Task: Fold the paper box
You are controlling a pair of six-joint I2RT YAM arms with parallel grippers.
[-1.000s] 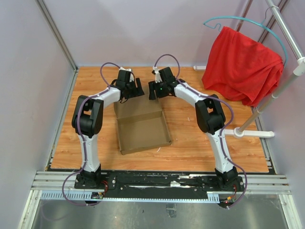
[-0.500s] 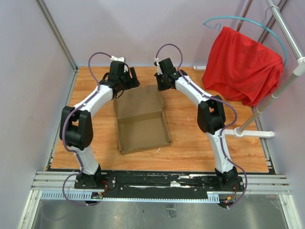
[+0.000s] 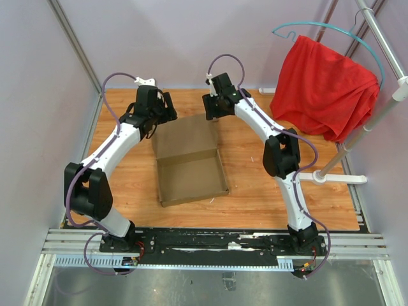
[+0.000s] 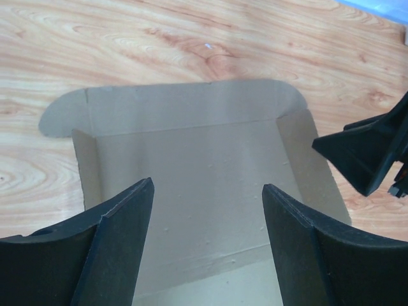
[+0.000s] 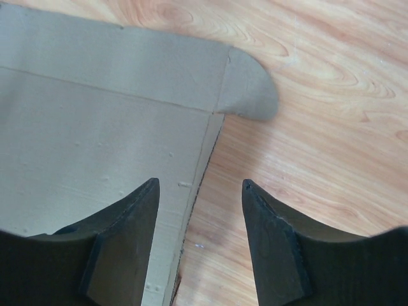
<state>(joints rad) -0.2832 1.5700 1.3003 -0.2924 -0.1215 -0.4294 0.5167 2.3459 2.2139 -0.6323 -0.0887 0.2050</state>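
The paper box [image 3: 186, 137] is plain brown cardboard lying in the middle of the wooden table. Its near half is a shallow open tray [image 3: 191, 180], and its lid panel lies flat toward the back. My left gripper [image 3: 166, 111] is open and empty above the lid's far left corner. The left wrist view shows the lid [image 4: 191, 153] below, between the open fingers [image 4: 127, 217]. My right gripper [image 3: 213, 109] is open and empty above the lid's far right corner. The right wrist view shows the lid's edge and rounded tab [image 5: 250, 92]. The right gripper also shows in the left wrist view [image 4: 366, 156].
A red cloth [image 3: 322, 86] hangs from a teal hanger on a white rack [image 3: 357, 134] at the back right. The rack's foot [image 3: 338, 179] rests on the table to the right of the box. Grey walls enclose the table on both sides and at the back.
Both grippers have moved up above the lid toward the table's far edge. The left arm swung out to the left. The lid now lies flat and uncovered.
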